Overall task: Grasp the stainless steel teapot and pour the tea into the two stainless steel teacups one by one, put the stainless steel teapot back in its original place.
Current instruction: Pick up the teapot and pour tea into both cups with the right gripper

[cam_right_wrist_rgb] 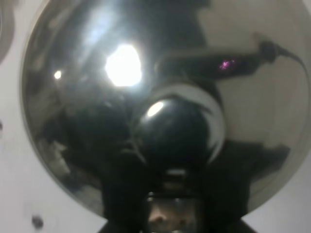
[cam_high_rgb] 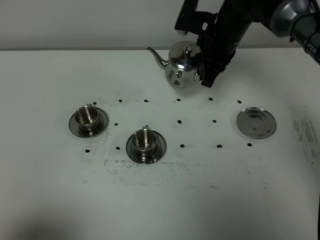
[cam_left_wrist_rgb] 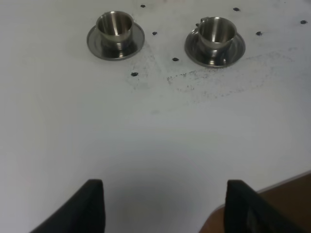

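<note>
The stainless steel teapot (cam_high_rgb: 181, 66) hangs above the back of the table with its spout pointing left. My right gripper (cam_high_rgb: 207, 70) is shut on its handle side. The pot's shiny lid (cam_right_wrist_rgb: 87, 126) fills most of the right wrist view. The two stainless steel teacups stand on saucers: one at the left (cam_high_rgb: 88, 118) and one nearer the middle (cam_high_rgb: 145, 142). Both also show in the left wrist view, one (cam_left_wrist_rgb: 115, 26) beside the other (cam_left_wrist_rgb: 216, 33). No tea shows in either cup. My left gripper (cam_left_wrist_rgb: 165, 206) is open and empty, low over bare table, well short of the cups.
An empty round steel saucer (cam_high_rgb: 256, 122) lies at the right of the white table (cam_high_rgb: 165, 200). Small black dots mark a grid between the cups and saucer. The table's edge (cam_left_wrist_rgb: 272, 189) shows in the left wrist view.
</note>
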Robot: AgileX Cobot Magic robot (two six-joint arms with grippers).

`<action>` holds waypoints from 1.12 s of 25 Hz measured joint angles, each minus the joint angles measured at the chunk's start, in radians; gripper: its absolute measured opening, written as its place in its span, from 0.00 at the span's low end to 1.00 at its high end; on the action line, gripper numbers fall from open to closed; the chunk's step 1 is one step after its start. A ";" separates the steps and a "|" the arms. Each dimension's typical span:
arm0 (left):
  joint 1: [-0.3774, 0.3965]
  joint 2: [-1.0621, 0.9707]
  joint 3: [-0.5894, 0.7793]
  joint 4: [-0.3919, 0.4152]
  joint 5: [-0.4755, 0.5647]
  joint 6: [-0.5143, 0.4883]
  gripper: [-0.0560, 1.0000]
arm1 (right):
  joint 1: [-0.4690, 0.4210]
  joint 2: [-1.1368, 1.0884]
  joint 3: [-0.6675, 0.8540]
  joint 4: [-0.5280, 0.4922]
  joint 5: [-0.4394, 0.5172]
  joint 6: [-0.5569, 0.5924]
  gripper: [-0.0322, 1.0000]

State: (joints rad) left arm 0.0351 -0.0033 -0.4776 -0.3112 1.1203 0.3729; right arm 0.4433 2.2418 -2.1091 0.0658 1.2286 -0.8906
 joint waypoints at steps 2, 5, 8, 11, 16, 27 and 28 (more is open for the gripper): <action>0.000 0.000 0.000 0.000 0.000 0.000 0.55 | 0.012 0.029 -0.028 0.003 0.000 -0.003 0.20; 0.000 0.000 0.000 0.000 0.000 0.000 0.55 | 0.026 0.055 -0.050 -0.001 0.003 -0.006 0.20; 0.000 0.000 0.000 0.000 0.000 0.000 0.55 | 0.035 0.062 -0.052 -0.020 0.007 -0.022 0.20; 0.000 0.000 0.000 0.000 0.000 0.000 0.55 | 0.035 0.071 -0.058 -0.029 0.009 -0.048 0.20; 0.000 0.000 0.000 0.000 0.000 0.000 0.55 | 0.042 0.072 -0.058 -0.012 0.009 -0.194 0.20; 0.000 0.000 0.000 0.000 0.000 0.000 0.55 | 0.086 0.077 -0.058 -0.042 -0.093 -0.366 0.20; 0.000 0.000 0.000 0.000 0.000 0.000 0.55 | 0.090 0.084 -0.059 -0.051 -0.110 -0.366 0.20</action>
State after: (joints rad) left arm 0.0351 -0.0033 -0.4776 -0.3112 1.1207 0.3729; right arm 0.5337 2.3258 -2.1685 0.0146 1.1187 -1.2570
